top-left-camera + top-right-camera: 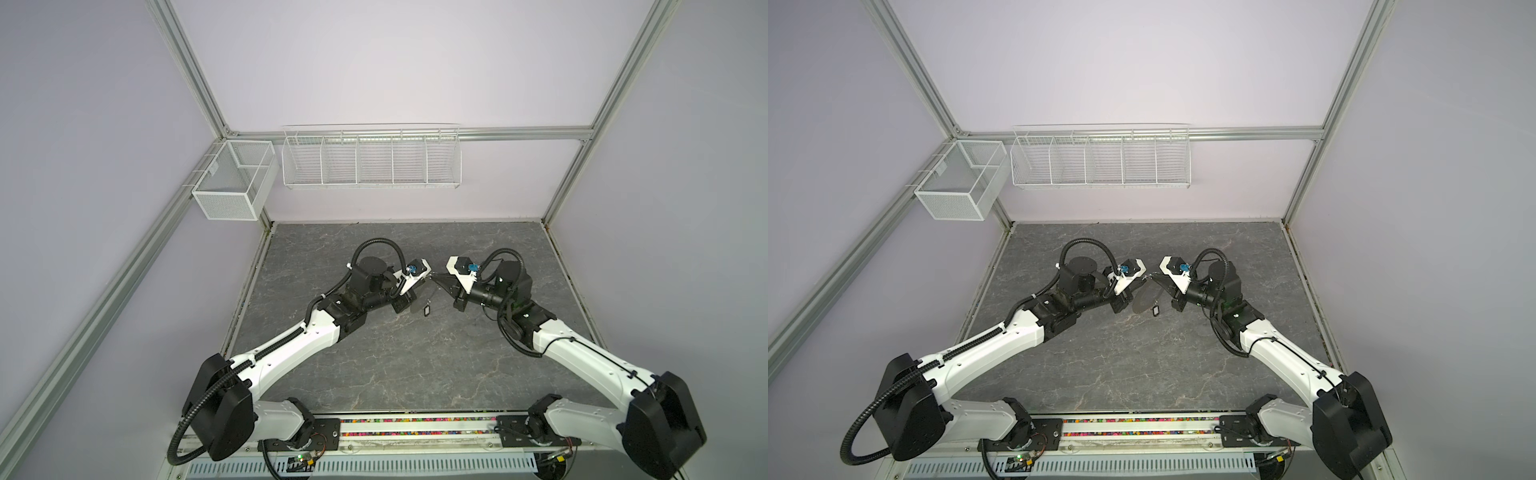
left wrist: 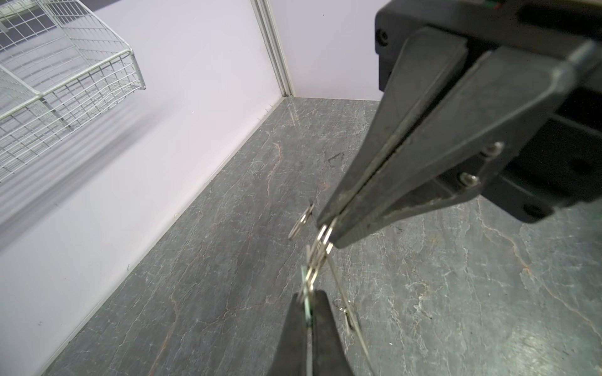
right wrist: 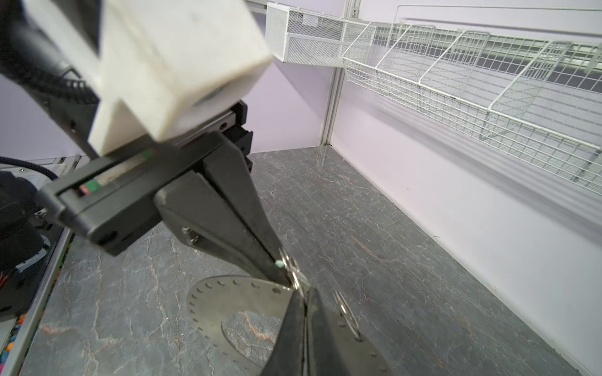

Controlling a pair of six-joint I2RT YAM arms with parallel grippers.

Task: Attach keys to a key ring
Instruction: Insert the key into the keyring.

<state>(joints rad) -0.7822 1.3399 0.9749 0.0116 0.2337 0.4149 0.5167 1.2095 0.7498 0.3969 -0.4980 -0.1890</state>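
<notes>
My left gripper [image 2: 308,298] was closed tight on the pale-tagged key [image 2: 305,276], its tag pinched edge-on between the jaws. From there the key's small loops ran in a line straight to my right gripper [image 2: 328,232]. That one stood almost tip to tip with the left and was clamped shut on the rim of the key ring [image 3: 228,299], which was held tilted above the table [image 3: 358,228]. The black-tagged key [image 1: 1156,310] sat just below the ring; whether it hung from it, I couldn't tell.
</notes>
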